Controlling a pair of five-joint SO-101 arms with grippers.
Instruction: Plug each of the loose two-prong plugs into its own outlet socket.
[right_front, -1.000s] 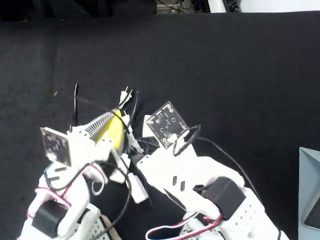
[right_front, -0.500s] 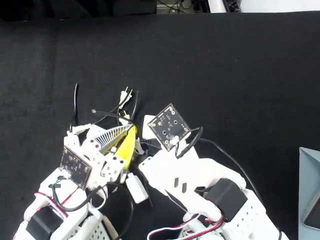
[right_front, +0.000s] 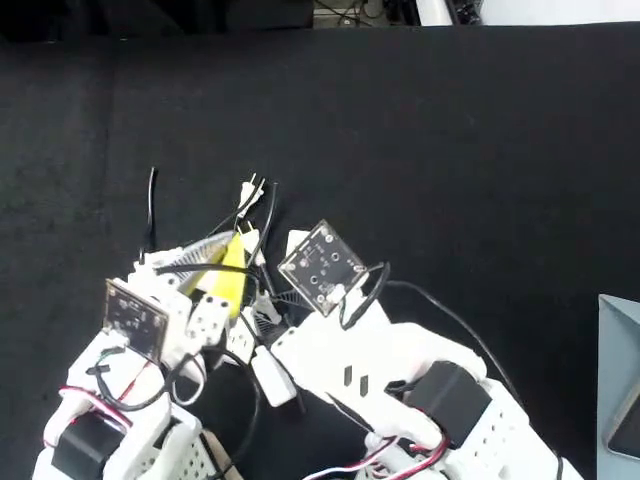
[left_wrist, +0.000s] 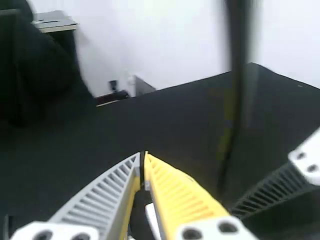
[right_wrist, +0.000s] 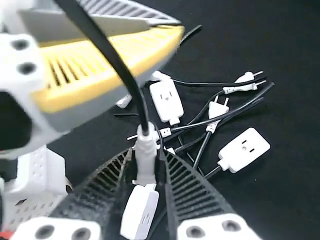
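Note:
My right gripper (right_wrist: 146, 161) is shut on a white two-prong plug (right_wrist: 144, 144) whose black cable (right_wrist: 116, 65) runs up across the yellow finger of my left gripper (right_wrist: 177, 29). Just under the held plug lies a white outlet socket (right_wrist: 139, 210). Two more sockets (right_wrist: 165, 101) (right_wrist: 244, 149) and two loose plugs (right_wrist: 247, 80) (right_wrist: 217, 107) lie on the black table beyond. In the left wrist view my left gripper (left_wrist: 144, 159) has its grey and yellow tips touching, raised above the table. In the high view the left gripper (right_front: 228, 258) sits beside the right arm's wrist board (right_front: 320, 266).
Black cables (right_front: 152, 205) tangle around the plugs (right_front: 254, 190) in the middle of the black table (right_front: 450, 150). A white socket (right_front: 272, 376) lies between the two arms. A grey-blue object (right_front: 620, 380) stands at the right edge. The far half of the table is bare cloth.
My left arm swung its gripper toward the right arm, then back up and left. The right arm's wrist shifted slightly left, still holding the plug.

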